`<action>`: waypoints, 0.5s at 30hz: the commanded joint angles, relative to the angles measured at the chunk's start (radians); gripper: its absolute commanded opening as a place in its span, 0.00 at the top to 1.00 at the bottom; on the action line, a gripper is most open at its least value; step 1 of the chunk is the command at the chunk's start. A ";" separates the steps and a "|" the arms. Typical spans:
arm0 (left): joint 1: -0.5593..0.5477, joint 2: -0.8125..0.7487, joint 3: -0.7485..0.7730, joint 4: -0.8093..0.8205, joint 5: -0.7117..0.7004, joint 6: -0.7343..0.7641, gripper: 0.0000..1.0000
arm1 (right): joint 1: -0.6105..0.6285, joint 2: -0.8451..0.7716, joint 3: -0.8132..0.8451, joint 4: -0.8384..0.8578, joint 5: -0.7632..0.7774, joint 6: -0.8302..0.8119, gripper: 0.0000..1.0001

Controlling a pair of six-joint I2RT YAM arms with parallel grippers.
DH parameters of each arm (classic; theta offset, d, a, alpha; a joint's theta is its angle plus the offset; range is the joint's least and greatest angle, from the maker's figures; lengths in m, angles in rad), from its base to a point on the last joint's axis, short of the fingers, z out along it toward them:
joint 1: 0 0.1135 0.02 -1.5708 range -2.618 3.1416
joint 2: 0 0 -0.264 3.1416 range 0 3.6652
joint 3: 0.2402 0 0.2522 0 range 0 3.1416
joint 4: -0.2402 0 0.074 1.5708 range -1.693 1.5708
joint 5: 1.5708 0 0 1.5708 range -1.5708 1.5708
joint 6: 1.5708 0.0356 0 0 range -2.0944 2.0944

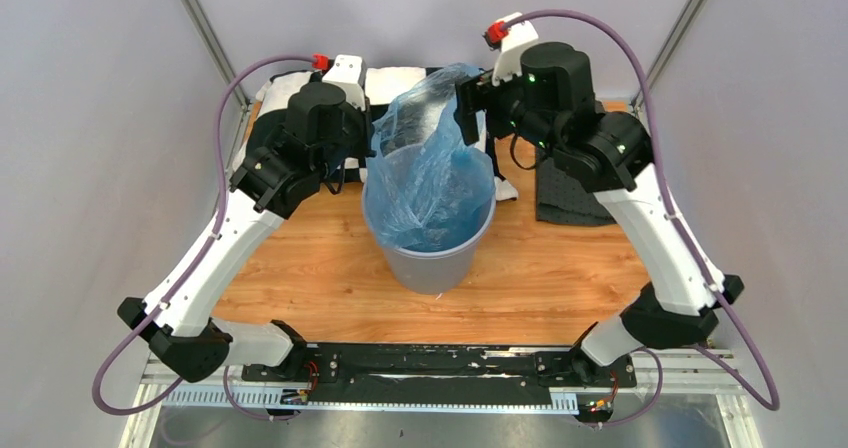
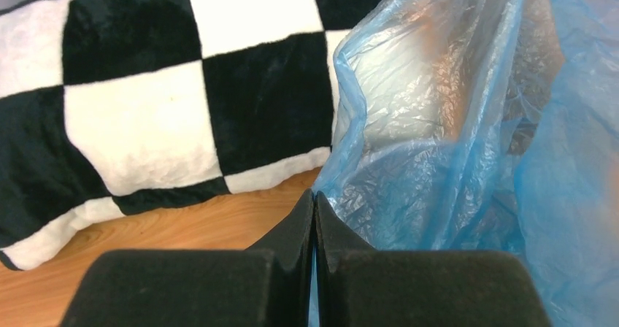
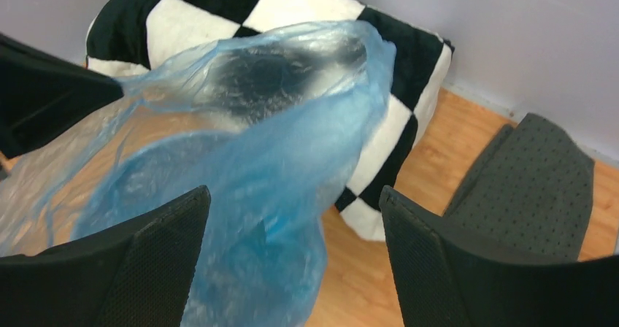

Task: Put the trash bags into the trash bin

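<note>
Left gripper [image 2: 314, 201] is pinching the edge of the light-blue trash bag [image 2: 438, 137], jaws closed. Right gripper [image 3: 293, 192] is gaping wide around the bag, grey trash bin [image 1: 440, 265] sitting below.

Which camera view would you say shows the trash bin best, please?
The top external view: it alone shows the trash bin, its grey wall and rim, with the blue trash bag hanging into it. Both wrist views show the bag up close but no part of the bin.
</note>
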 commanded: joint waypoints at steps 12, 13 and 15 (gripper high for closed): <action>0.051 -0.060 -0.086 0.043 0.101 -0.032 1.00 | -0.018 -0.435 -0.625 0.099 0.011 0.184 0.30; 0.052 -0.062 -0.089 0.045 0.107 -0.034 1.00 | -0.019 -0.438 -0.650 0.122 -0.014 0.184 0.30; 0.052 -0.066 -0.096 0.049 0.113 -0.036 1.00 | -0.024 -0.424 -0.691 0.161 -0.040 0.188 0.30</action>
